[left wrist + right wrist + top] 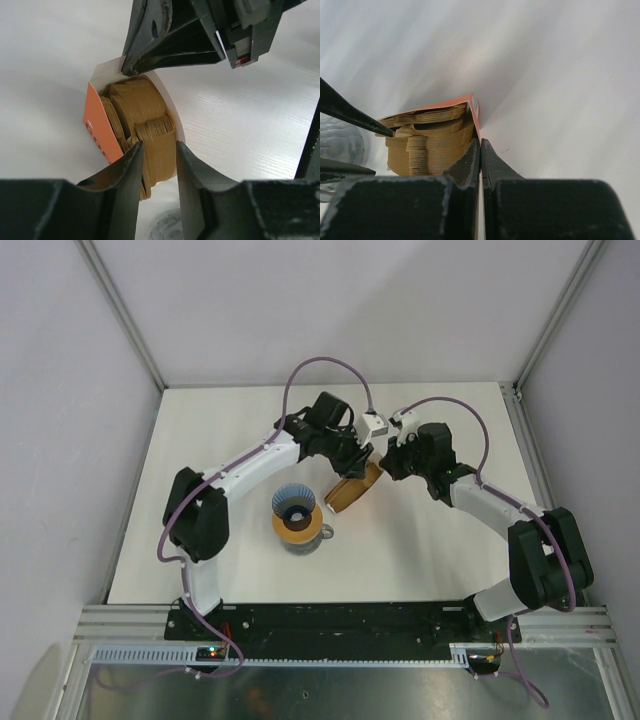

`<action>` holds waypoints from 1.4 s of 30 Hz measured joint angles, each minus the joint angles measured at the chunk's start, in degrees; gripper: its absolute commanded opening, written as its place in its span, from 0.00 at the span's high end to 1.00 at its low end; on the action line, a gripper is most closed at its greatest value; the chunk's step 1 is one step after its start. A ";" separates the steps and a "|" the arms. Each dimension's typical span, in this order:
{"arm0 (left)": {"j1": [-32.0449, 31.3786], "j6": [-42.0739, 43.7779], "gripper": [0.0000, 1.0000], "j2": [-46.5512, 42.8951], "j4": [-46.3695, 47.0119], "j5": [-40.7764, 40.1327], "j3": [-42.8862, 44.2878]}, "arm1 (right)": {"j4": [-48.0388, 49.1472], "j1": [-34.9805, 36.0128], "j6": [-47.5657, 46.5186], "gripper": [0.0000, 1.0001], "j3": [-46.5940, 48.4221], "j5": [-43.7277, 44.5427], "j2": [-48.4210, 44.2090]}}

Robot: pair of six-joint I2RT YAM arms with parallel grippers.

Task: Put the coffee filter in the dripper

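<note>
Finding: my left arm [250, 462] and right arm [488, 502] match, with smooth white shells on the long links and bulky black joint housings [200, 515] at shoulder and elbow. A thin purple cable [322, 360] runs along each. A small white block [375, 425] sits at the wrist. My left hand [157, 150] and right hand [480, 145] have matte black tapered fingers with pale scuffs on the edges.

The dripper [294, 502] stands left of the packet [350, 492].
</note>
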 measured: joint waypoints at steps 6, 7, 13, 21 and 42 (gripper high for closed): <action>0.92 -0.13 0.63 0.74 -0.04 -1.27 0.66 | 0.00 0.02 0.00 1.00 -0.04 -0.02 -0.09; 1.18 -0.11 0.63 1.05 0.00 -1.68 0.83 | -0.02 0.04 0.00 1.00 -0.04 -0.02 -0.11; 2.16 -0.13 0.62 2.29 -0.04 -4.24 0.90 | -0.24 0.11 0.00 1.00 -0.15 -0.07 -0.37; 2.49 -0.22 0.56 2.36 0.57 -7.13 0.90 | -0.24 0.11 -0.04 1.00 -0.17 -0.09 -0.37; 7.21 -1.73 0.62 2.36 3.74 -3.26 0.90 | -0.26 0.15 -0.48 1.00 -0.17 -1.77 -0.37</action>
